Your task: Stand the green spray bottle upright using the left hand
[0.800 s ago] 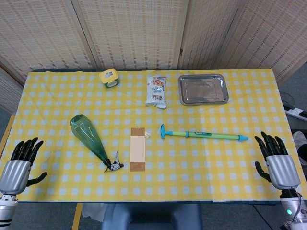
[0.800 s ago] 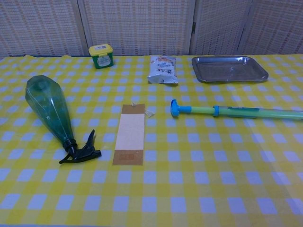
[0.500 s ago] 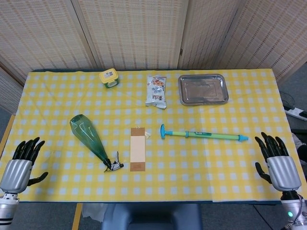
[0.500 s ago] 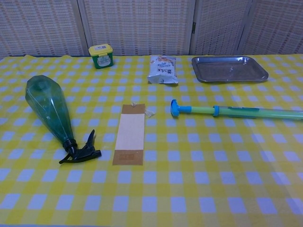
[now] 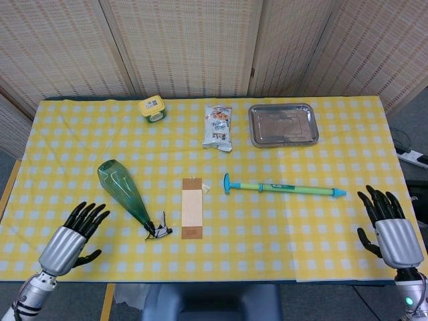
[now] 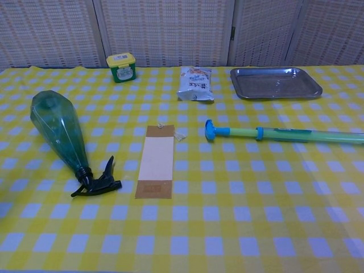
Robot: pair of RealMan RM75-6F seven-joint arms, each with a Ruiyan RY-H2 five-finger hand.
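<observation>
A green spray bottle [image 5: 125, 192] lies on its side on the counter [image 5: 281, 221], toward the left edge, its black nozzle [image 5: 158, 230] pointing at the near edge. The left hand [image 5: 70, 239] hovers over the near left corner, fingers spread and holding nothing, near the bottle but apart from it. The right hand [image 5: 389, 226] at the near right corner is likewise released and empty. Both forearms are cut off by the frame, and the chest view shows neither hand.
</observation>
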